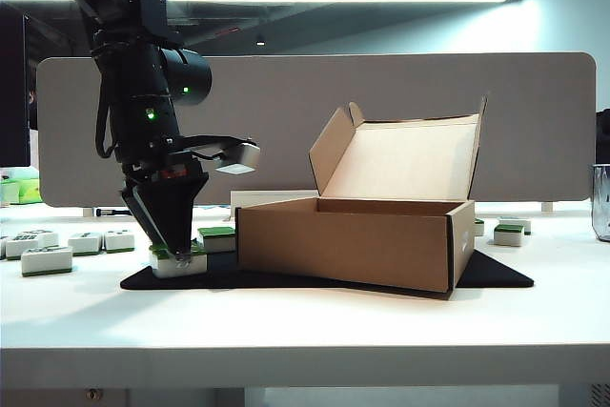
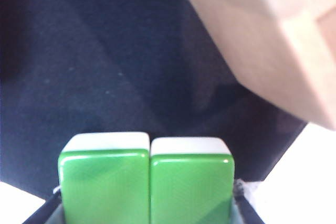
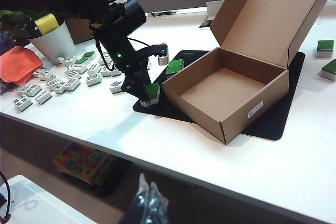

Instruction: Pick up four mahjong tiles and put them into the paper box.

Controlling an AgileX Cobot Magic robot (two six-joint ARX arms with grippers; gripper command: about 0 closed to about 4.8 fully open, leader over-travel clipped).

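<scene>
A: White worktop (image 1: 305, 331), grey partition behind, ceiling strip lights on. Exterior view: black mat (image 1: 496, 274) carries the box (image 1: 348, 240), lid raised, interior not visible from this angle. Left gripper (image 1: 178, 253) points down at the mat's left corner, fingers closed on tiles (image 1: 178, 262) that sit on the mat. Two more tiles lie just behind, near the box. Loose tiles (image 1: 48, 253) at far left, others (image 1: 510, 233) right of the box.

B: Left wrist view?

A: Two tiles (image 2: 147, 182) side by side, green backs up, touching, held between the dark fingers (image 2: 251, 214) at either side. Mat (image 2: 115, 61) beyond them, box (image 2: 273, 40) corner close by, blurred.

B: Right wrist view?

A: Looks down from afar. Box (image 3: 231, 85) open, floor bare, white label on its near wall. Left gripper (image 3: 148, 97) clamps green tiles (image 3: 152, 91) at the mat (image 3: 273, 124) edge, just beside the box. Many tiles (image 3: 58, 80) are scattered near a white cup (image 3: 52, 43). Right gripper (image 3: 148, 203) is only a blurred dark shape; finger state: cannot tell.
</scene>
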